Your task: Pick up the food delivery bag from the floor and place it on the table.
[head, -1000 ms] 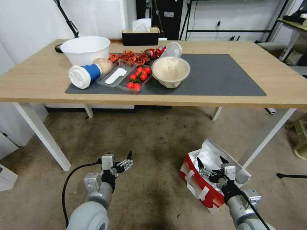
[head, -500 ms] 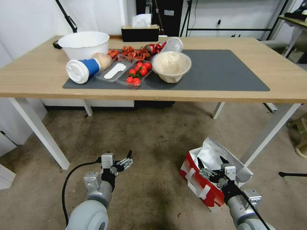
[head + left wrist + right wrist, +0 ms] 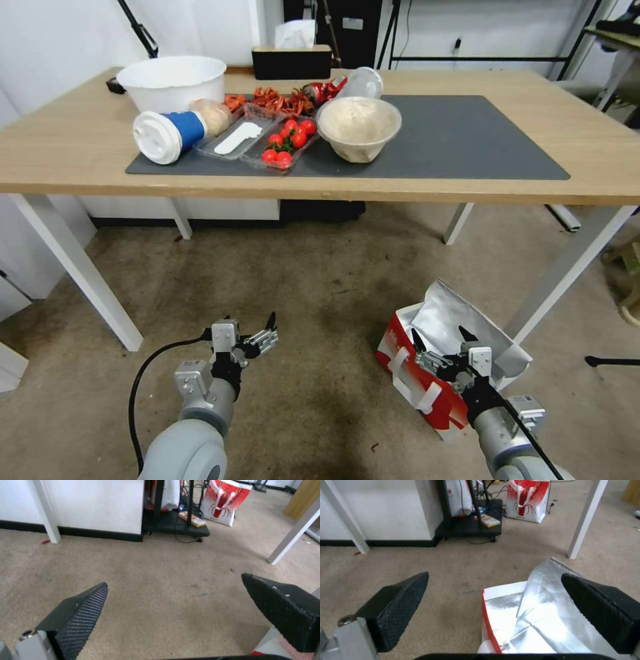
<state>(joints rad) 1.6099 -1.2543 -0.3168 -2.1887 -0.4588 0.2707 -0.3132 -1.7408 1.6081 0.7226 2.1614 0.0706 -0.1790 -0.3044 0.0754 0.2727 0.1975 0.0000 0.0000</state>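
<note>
The food delivery bag [image 3: 427, 373] stands open on the floor [image 3: 313, 293] directly under the right gripper [image 3: 441, 345] — fingers spread, empty; the left gripper [image 3: 248, 337], also spread, hangs well aside.

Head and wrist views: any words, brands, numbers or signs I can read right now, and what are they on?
No text is legible.
White-and-red, foil-lined food delivery bag on the floor: no lettering readable on its red side.
Second red-and-white bag farther off on the carpet: a red lobster-like picture, no readable words.
Blue paper cup with white lid lying on the table: no print readable.
Red crumpled drink can: print too small.
</note>
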